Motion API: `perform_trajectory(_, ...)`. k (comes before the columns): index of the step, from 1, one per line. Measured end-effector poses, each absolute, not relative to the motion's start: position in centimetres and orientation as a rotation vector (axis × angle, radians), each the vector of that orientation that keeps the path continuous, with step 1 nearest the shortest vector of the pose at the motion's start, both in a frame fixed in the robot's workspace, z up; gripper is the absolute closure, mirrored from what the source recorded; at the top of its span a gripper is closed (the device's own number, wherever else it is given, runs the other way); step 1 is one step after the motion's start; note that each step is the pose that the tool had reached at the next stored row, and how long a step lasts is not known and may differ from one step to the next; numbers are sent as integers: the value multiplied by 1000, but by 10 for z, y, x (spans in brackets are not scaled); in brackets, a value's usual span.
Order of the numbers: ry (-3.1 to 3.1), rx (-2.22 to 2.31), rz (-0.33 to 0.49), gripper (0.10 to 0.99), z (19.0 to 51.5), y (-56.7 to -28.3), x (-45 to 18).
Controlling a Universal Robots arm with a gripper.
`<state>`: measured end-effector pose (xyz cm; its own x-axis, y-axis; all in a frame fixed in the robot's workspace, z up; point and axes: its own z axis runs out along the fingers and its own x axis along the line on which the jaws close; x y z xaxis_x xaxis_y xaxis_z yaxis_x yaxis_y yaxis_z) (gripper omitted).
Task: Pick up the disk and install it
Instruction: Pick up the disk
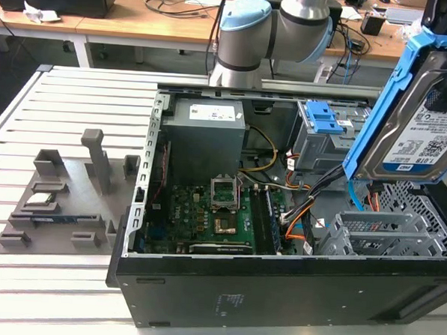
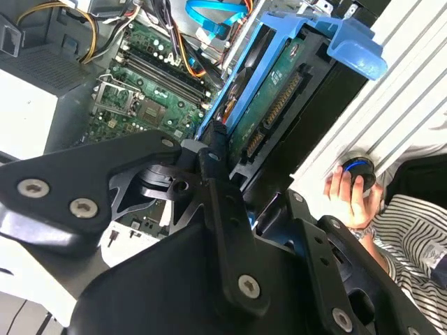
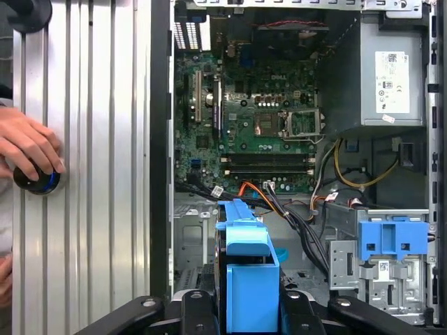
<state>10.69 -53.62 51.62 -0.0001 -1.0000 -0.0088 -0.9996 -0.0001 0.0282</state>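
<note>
A ribbed aluminium bench is carrying a tray and a computer case in the exterior view. Toward that view's left, a grey moulded fixture tray is lying flat on it, with upright posts standing up from it and small parts sitting in its slots. Just beside the tray, an open computer case is lying on its side with its interior facing up. Inside it, a grey power supply box is sitting at the far end, a green motherboard is lying nearer the camera, and orange, yellow and black cables are trailing across the middle. Behind the case, the robot arm is rising from the bench's far edge. Further toward the exterior view's right, a blue latch is sitting on top of a metal drive bay, and a grey metal cage is sitting near the case's front corner. Above that cage, the disk is hanging in the air, steeply tilted, with its label facing the camera and its blue frame running around its edges. In the first wrist view the hand is grasping the disk. Its two black fingers are apparently pressing on opposite sides of the blue frame, though the contact is partly hidden. On the bench beside the case, a person's fingers are resting on a round black-and-blue knob.
</note>
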Motion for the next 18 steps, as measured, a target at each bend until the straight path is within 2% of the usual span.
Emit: perform_trajectory(18, -2217, 2218, -70, 722, 506, -540, 134)
